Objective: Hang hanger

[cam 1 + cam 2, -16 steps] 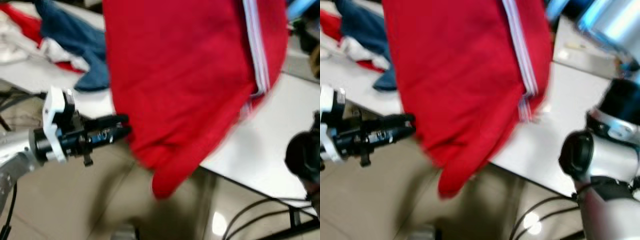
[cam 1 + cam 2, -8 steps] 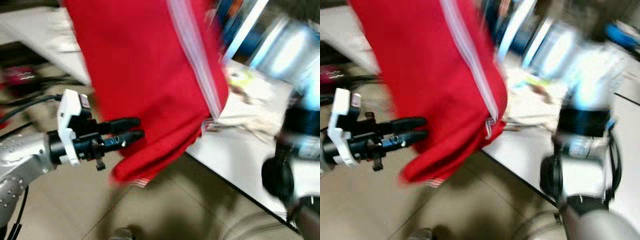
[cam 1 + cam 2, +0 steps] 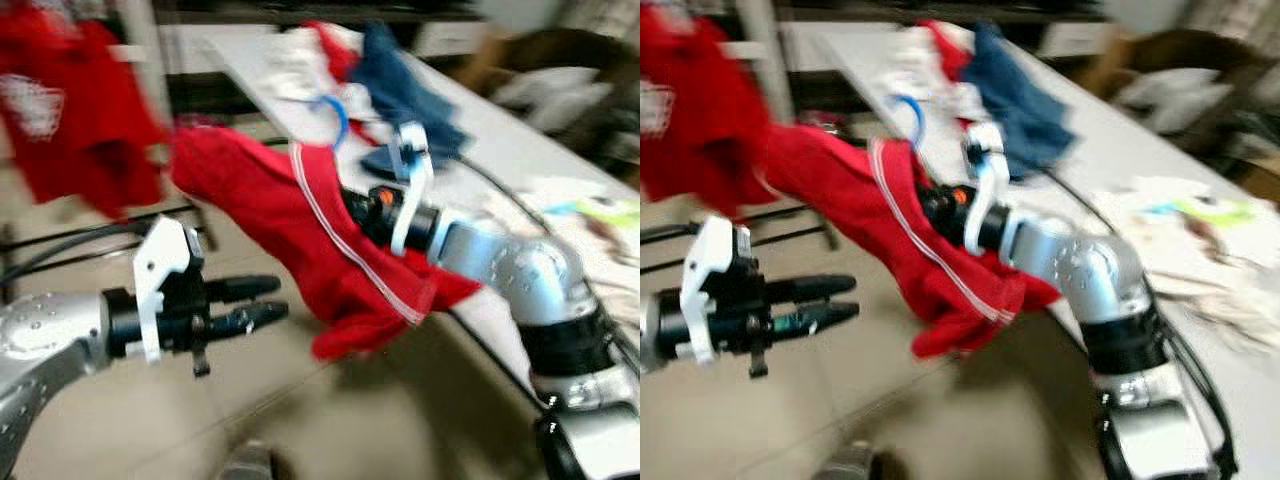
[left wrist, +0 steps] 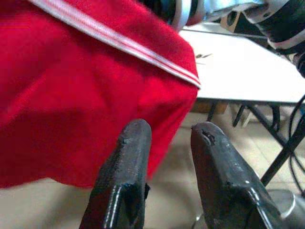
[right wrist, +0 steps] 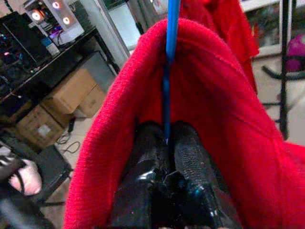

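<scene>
While the right gripper (image 5: 167,143) pinches the blue hanger (image 5: 169,57) with the red garment (image 3: 330,250) draped on it, held mid-air beside the tabletop (image 3: 520,160), left gripper (image 3: 262,302) idles with fingers apart; hanging not yet done.

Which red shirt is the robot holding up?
The red shirt with the white stripe, draped over the blue hanger pinched in the right gripper. The two other red shirts hang side by side further back; the left gripper is open and holds nothing.
</scene>
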`<state>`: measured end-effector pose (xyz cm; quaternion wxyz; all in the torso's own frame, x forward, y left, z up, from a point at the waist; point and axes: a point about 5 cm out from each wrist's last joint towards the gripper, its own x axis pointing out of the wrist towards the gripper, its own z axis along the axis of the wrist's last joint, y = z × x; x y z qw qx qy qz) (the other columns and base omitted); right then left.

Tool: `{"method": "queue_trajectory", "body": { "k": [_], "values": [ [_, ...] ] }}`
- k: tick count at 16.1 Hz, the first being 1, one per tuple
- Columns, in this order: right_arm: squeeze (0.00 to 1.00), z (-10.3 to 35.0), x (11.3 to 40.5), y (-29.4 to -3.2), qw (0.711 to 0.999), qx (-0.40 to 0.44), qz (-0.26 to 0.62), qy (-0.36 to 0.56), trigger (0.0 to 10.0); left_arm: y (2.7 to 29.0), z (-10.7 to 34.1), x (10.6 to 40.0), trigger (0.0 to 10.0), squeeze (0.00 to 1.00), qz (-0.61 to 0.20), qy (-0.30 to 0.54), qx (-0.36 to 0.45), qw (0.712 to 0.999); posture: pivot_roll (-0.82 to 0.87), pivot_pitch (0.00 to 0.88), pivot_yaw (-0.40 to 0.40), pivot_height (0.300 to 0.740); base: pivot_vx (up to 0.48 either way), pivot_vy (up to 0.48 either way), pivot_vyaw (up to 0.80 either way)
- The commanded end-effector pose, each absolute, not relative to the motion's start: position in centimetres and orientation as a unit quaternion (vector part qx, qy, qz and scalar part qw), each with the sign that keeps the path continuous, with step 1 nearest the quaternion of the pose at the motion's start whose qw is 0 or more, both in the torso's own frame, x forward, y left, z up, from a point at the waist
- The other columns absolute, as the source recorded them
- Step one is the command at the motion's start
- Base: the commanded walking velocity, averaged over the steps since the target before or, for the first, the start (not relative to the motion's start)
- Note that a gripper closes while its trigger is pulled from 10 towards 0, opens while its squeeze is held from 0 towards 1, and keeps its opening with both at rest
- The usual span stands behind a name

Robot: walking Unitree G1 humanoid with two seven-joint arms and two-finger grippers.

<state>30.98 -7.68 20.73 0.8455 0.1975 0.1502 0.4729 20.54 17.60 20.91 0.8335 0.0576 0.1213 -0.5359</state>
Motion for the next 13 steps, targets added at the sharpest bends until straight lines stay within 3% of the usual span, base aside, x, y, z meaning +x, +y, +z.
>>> {"method": "queue_trajectory", "body": {
  "k": [1, 6, 7, 13],
  "values": [
    [0.0, 20.6, 31.3, -8.9, 0.863, 0.203, 0.445, 0.124, 10.0, 17.6, 20.7, 20.7, 10.0, 0.0, -0.537, 0.131, 0.081, 0.83, 0.1, 0.0, -0.114, 0.74, 0.0, 0.0, 0.8],
    [0.0, 15.1, 30.2, -11.9, 0.901, 0.192, 0.357, 0.152, 10.0, 17.4, 18.6, 22.2, 10.0, 0.0, -0.52, 0.145, 0.094, 0.837, 0.07, 0.0, -0.057, 0.74, 0.0, 0.0, 0.8],
    [0.0, 13.1, 29.6, -13.3, 0.917, 0.186, 0.309, 0.17, 10.0, 16.9, 17.9, 23.5, 10.0, 0.0, -0.501, 0.124, 0.094, 0.851, 0.06, 0.0, -0.047, 0.74, 0.0, 0.0, 0.8],
    [0.0, 9.1, 26.2, -16.0, 0.949, 0.157, 0.199, 0.188, 10.0, 15.1, 14.2, 27.0, 10.0, 0.0, -0.374, 0.062, 0.068, 0.923, 0.0, 0.0, 0.036, 0.74, 0.0, 0.0, 0.8]
  ]
}}
